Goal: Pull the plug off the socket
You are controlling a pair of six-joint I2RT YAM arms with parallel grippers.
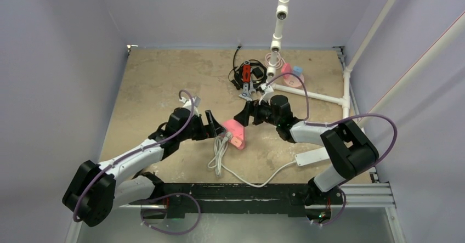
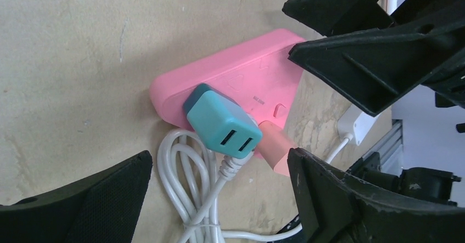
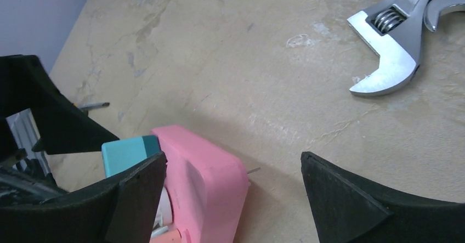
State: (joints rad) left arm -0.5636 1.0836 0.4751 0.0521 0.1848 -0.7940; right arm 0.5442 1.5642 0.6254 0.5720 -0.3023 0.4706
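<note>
The socket is a pink block with plugs in it. Both arms are close to it, at mid-table. There my left gripper [image 1: 215,125] [image 2: 219,199] and right gripper [image 1: 245,114] [image 3: 233,199] stand open on either side of the pink blocky outlet [image 1: 236,133] [image 2: 236,81] [image 3: 203,182]. A teal adapter [image 2: 222,121] [image 3: 129,151] is plugged into it. The block lies between my right fingers [image 3: 131,193], ungripped.
A bundled white cord [image 1: 219,155] [image 2: 186,188] runs from a white plug beside the teal adapter to a white power strip [image 1: 312,156]. A silver wrench [image 3: 389,51] and other tools [image 1: 247,78] lie behind the arms. A white pipe frame [image 1: 307,94] stands at the back right.
</note>
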